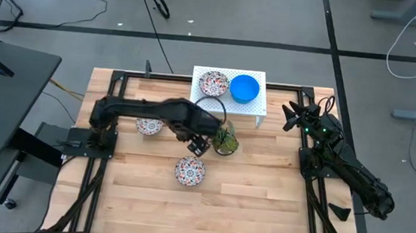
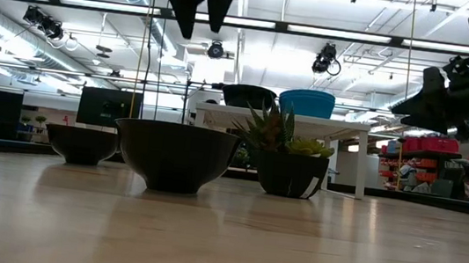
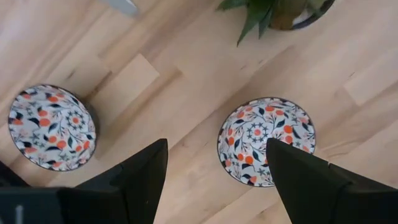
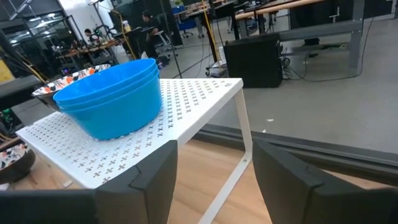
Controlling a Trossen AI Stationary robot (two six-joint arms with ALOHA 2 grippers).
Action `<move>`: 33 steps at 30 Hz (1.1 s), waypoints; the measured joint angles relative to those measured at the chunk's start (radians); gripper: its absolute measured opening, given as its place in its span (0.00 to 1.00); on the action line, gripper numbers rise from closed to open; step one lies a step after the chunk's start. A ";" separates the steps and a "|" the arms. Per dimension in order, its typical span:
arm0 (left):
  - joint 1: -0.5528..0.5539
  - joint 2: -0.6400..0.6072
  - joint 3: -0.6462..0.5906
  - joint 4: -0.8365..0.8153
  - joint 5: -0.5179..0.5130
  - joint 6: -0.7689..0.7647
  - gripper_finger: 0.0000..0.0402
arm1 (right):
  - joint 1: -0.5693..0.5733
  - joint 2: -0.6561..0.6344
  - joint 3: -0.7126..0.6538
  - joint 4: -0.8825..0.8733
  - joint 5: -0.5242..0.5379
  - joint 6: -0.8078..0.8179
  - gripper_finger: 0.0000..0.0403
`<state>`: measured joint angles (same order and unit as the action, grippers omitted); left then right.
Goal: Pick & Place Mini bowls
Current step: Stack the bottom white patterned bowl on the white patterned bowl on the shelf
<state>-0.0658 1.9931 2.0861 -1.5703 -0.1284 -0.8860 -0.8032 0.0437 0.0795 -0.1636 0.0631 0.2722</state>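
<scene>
Three floral mini bowls show in the high view. One [image 1: 212, 83] stands on the white shelf beside a stack of blue bowls [image 1: 244, 88]. One [image 1: 147, 126] rests on the table, half under my left arm, and one [image 1: 190, 171] sits nearer the near edge. My left gripper [image 1: 196, 144] hovers open, high above the table between the two table bowls [image 3: 53, 127] [image 3: 267, 140]. My right gripper [image 1: 292, 116] waits open at the right, facing the blue stack [image 4: 112, 96].
A small potted green plant [image 1: 226, 141] stands just right of my left gripper, its leaves [image 3: 273, 12] close by. The white perforated shelf [image 1: 258, 109] stands on thin legs at the far middle. Bare wood lies toward the near edge.
</scene>
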 joint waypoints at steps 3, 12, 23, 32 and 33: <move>-0.018 0.028 0.000 -0.001 0.002 -0.047 0.69 | 0.000 0.000 0.000 -0.001 0.000 0.000 0.52; -0.045 0.039 -0.123 0.019 0.003 -0.151 0.69 | 0.000 0.000 0.000 -0.001 0.000 0.000 0.52; -0.046 0.035 -0.313 0.192 0.091 -0.183 0.69 | 0.000 0.000 0.001 -0.001 0.000 0.000 0.52; -0.054 0.034 -0.446 0.331 0.157 -0.191 0.69 | 0.000 0.000 0.001 -0.001 0.000 0.000 0.52; -0.056 0.034 -0.460 0.344 0.159 -0.196 0.69 | 0.000 0.000 0.001 -0.001 0.000 0.000 0.52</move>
<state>-0.1219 2.0274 1.6260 -1.2265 0.0303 -1.0824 -0.8032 0.0437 0.0803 -0.1645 0.0631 0.2718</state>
